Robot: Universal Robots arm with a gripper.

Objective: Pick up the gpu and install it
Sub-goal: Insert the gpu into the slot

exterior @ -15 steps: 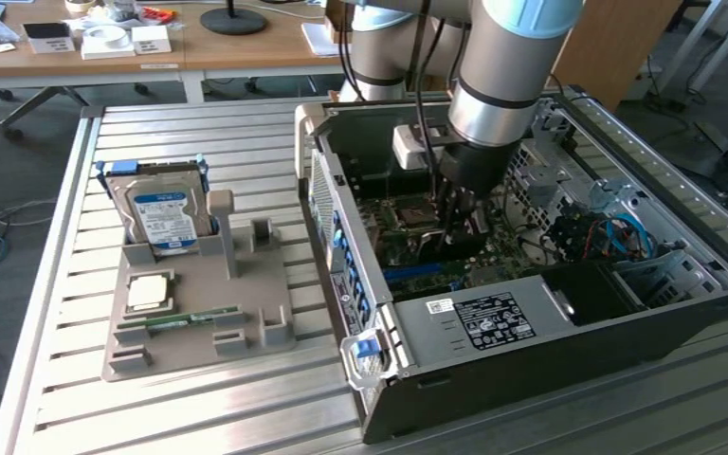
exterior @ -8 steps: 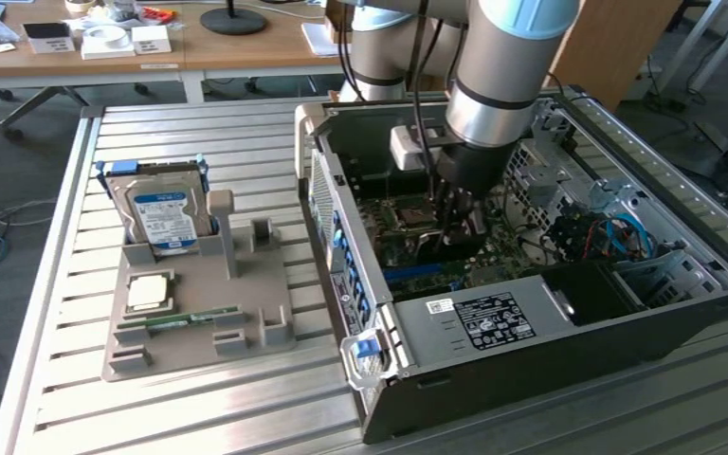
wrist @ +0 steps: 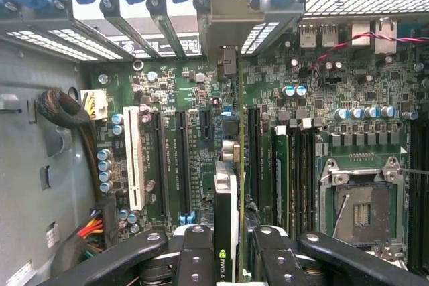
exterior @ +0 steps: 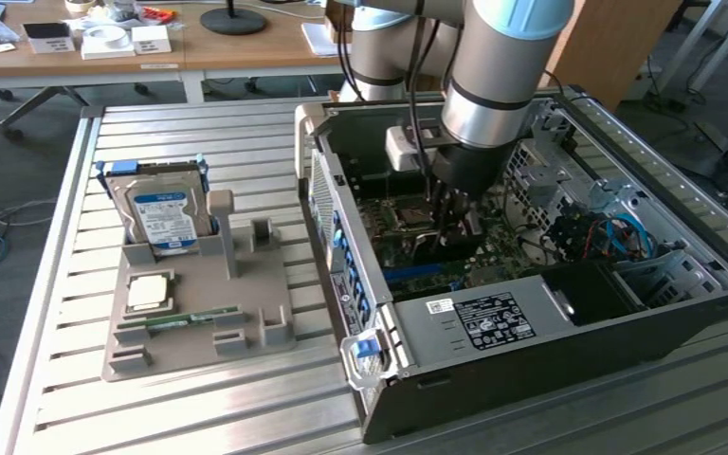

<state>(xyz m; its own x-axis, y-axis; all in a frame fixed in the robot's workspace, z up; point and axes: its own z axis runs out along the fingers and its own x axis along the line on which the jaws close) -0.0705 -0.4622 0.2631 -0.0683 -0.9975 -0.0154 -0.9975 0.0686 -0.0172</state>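
Wrist view had gripper (wrist: 228,254) clamped on the gpu (wrist: 226,195), edge-on inside the PC case (exterior: 529,372) over the motherboard (wrist: 171,82). Beside the case, grey tray (exterior: 206,334) held a hard drive (exterior: 164,223) on slatted table (exterior: 58,381); desk (exterior: 250,49) sat behind.

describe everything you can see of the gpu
The gpu is seen edge-on in the wrist view: a thin dark green board with a black part bearing a green logo and a pale metal bracket at one end. It stands on edge, clamped in the gripper, over the motherboard's slots inside the case.
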